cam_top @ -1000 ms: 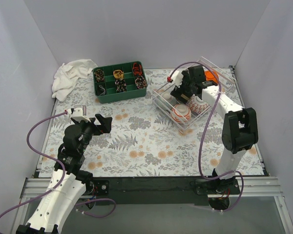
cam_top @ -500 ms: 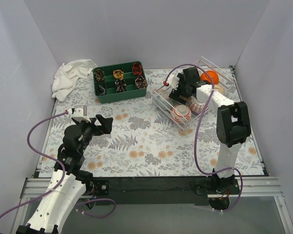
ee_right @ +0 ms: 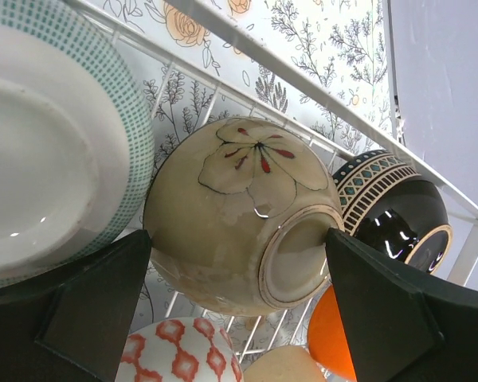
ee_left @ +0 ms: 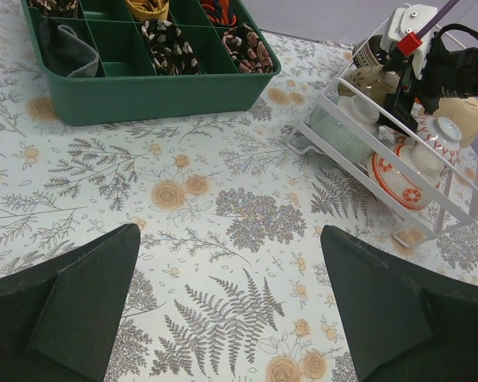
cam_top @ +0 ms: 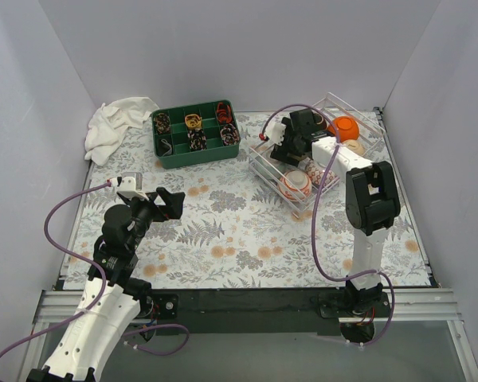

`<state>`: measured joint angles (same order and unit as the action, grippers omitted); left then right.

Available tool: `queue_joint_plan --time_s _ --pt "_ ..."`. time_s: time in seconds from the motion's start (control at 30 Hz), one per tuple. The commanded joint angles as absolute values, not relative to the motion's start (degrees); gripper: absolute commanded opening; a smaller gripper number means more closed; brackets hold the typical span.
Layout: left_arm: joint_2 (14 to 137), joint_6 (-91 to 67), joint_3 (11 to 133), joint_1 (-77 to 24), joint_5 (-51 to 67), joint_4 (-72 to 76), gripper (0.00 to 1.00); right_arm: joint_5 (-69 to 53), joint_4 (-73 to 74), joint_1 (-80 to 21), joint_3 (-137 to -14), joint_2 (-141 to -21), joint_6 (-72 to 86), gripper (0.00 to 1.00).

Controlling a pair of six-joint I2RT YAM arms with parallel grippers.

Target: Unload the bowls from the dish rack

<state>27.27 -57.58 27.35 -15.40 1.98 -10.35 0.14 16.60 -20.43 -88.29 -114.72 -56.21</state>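
The wire dish rack stands at the far right and holds several bowls: an orange one and a red-and-white one. My right gripper is inside the rack, open, with its fingers on either side of a beige flower-painted bowl. In the right wrist view my right gripper straddles that bowl, with a green-dotted white bowl to its left and a black patterned bowl to its right. My left gripper is open and empty above the mat.
A green divided tray with small items stands at the back middle. A white cloth lies at the back left. The rack and the right arm show in the left wrist view. The flowered mat covers the table.
My right gripper has moved left and deeper into the rack, closing in around the beige bowl. The left arm has not moved.
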Motion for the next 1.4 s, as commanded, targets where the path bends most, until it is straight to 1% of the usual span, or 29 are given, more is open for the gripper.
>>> queue_joint_plan --time_s 0.0,0.17,0.27,0.37,0.4,0.47,0.5,0.53,0.6,0.7,0.87,1.1,1.2,1.37 --pt "26.89 -56.51 27.33 -15.56 2.72 -10.63 0.98 -0.18 22.85 -20.3 -87.8 -120.76 -55.63 0.98" --pt "27.07 -56.43 27.33 -15.56 2.72 -10.55 0.98 1.76 22.85 -20.65 -87.89 -120.24 -54.23 0.99" --pt "26.98 -56.34 27.25 -15.64 2.73 -10.55 0.98 3.51 22.42 -21.09 -88.07 -119.1 -53.09 0.96" --pt "26.98 -56.34 27.33 -15.56 2.73 -10.63 0.98 5.71 19.52 -21.01 -87.45 -117.08 -51.42 0.87" --pt "26.98 -56.34 27.33 -15.56 2.72 -10.63 0.98 6.67 17.25 -21.09 -87.02 -115.77 -50.98 0.81" --pt "26.9 -56.34 27.33 -15.56 2.72 -10.63 0.98 7.38 14.6 -21.09 -85.35 -113.66 -49.93 0.75" --pt "26.81 -56.25 27.33 -15.56 2.72 -10.55 0.98 8.08 13.02 -21.01 -84.47 -112.95 -49.57 0.7" --pt "26.81 -56.34 27.33 -15.56 2.72 -10.63 0.98 8.43 10.05 -21.09 -83.77 -112.24 -49.22 0.69" --pt "26.89 -56.34 27.33 -15.56 2.73 -10.63 0.98 9.13 8.62 -21.01 -82.27 -111.01 -48.17 0.66" --pt "26.89 -56.25 27.25 -15.56 2.72 -10.63 0.98 10.02 7.04 -21.09 -81.65 -109.78 -45.89 0.65" --pt "26.89 -56.25 27.25 -15.56 2.72 -10.55 0.98 8.71 2.82 -20.74 -79.98 -106.97 -40.53 0.66" --pt "27.25 -56.34 27.33 -15.56 3.25 -10.55 0.98 6.59 1.32 -20.13 -77.79 -101.17 -29.37 0.81" --pt "27.6 -56.34 27.33 -15.56 3.34 -10.55 0.98 9.91 1.32 -19.6 -76.73 -97.92 -23.57 0.85" --pt "28.39 -56.34 27.42 -15.56 3.78 -10.46 0.98 16.16 3.33 -18.46 -72.95 -92.82 -11.72 0.88"
